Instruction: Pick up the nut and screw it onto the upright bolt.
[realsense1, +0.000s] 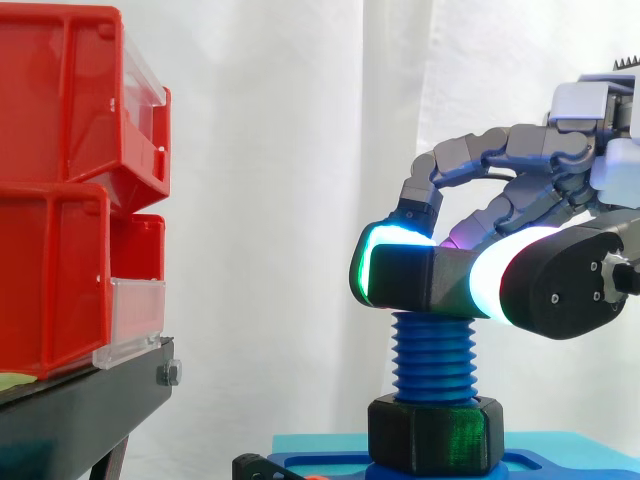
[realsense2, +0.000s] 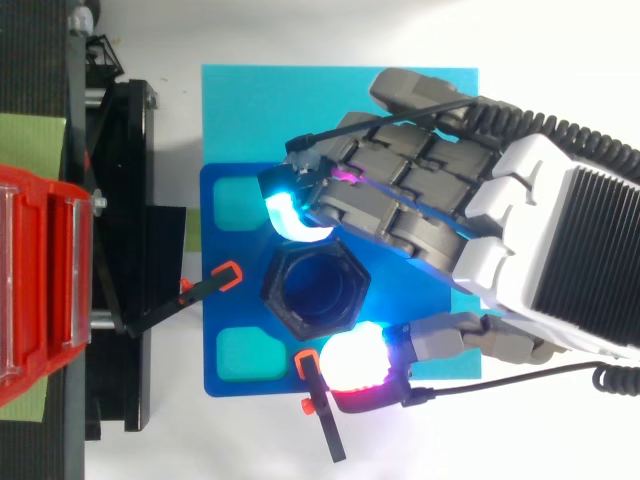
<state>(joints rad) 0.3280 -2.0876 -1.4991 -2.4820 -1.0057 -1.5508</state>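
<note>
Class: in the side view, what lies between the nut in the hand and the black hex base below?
The blue bolt's bare thread, from nut down to hex base; the side view shows it.

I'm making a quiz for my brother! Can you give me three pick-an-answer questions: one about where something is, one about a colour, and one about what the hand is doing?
1. Where is the nut?
A in a red bin
B at the top of the bolt
C on the floor

2. What colour is the bolt?
A blue
B yellow
C red

3. What is the hand doing?
A pinching the nut
B hanging open, far away
C holding a bin

Answers:
1 B, it sits on the threads' top end.
2 A, the threads are blue.
3 A, it squeezes the nut from two sides.
</note>
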